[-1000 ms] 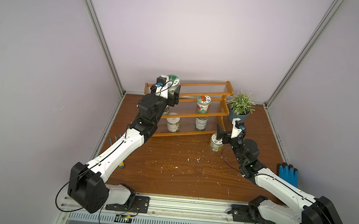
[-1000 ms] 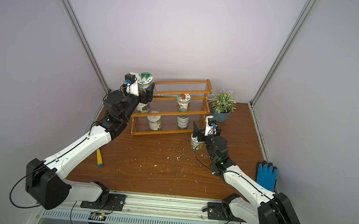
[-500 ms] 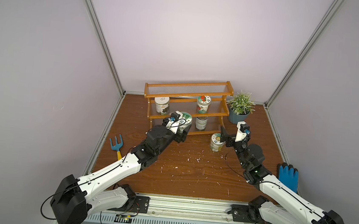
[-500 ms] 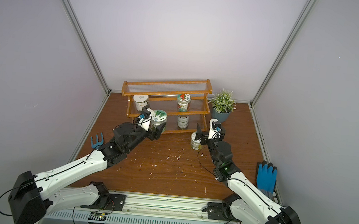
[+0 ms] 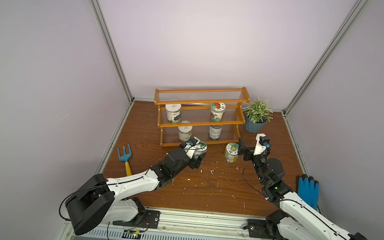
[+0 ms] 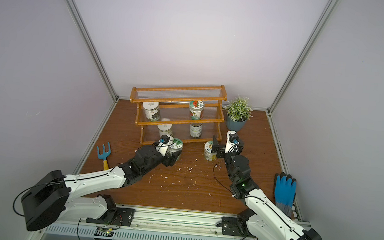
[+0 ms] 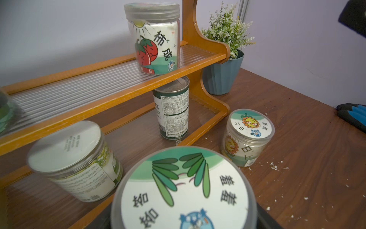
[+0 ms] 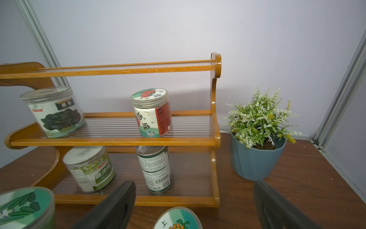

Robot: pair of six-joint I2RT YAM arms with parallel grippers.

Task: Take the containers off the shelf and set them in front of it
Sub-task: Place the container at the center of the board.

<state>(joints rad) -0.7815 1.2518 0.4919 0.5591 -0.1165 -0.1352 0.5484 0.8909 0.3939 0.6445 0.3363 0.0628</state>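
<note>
The shelf [image 5: 202,95] stands at the back of the wooden table. Its middle tier holds a dark-leaf jar [image 5: 173,113] and a red-fruit jar [image 5: 217,112]. On its bottom tier are a plain jar [image 5: 184,133] and a silver can [image 5: 215,132]. My left gripper [image 5: 196,157] is shut on the green-trees jar [image 5: 200,147] [image 7: 184,190], low before the middle of the shelf's front. The yellow-flower jar [image 5: 231,151] [image 8: 178,219] stands on the table in front of the shelf. My right gripper [image 5: 246,151] [image 8: 194,186] hangs open above it and to its right.
A blue-grey plant pot [image 5: 254,126] stands right of the shelf. A blue hand rake [image 5: 125,155] lies by the left wall and a blue glove [image 5: 308,191] by the right wall. White crumbs are scattered over the table [image 5: 203,192].
My left arm has carried the green-trees jar from the shelf's top tier down towards the table in front of the shelf. The right gripper has drawn back slightly from the yellow-flower jar, still open.
</note>
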